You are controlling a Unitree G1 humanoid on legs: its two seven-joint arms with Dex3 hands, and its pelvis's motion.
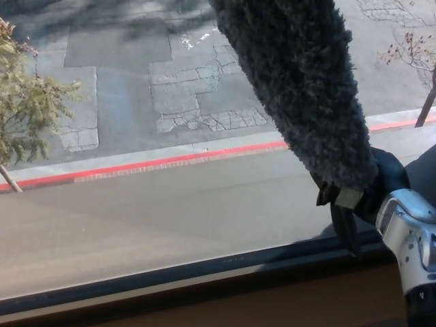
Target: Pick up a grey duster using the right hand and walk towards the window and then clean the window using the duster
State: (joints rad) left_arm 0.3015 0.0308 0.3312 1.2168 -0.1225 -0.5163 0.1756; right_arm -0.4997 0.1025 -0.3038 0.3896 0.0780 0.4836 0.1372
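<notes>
Right hand [378, 194], low at the picture's right, is wrapped tight round the base of the grey duster [296, 88], whose fluffy long axis runs up and leftward from it across the window [136, 197] glass.

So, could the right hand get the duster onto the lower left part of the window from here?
Probably yes. The right hand grips the grey duster up against the window, and nothing stands between it and the lower left pane above the frame.

Duster [296, 88] before window [136, 204], seemingly touching, right.
</notes>
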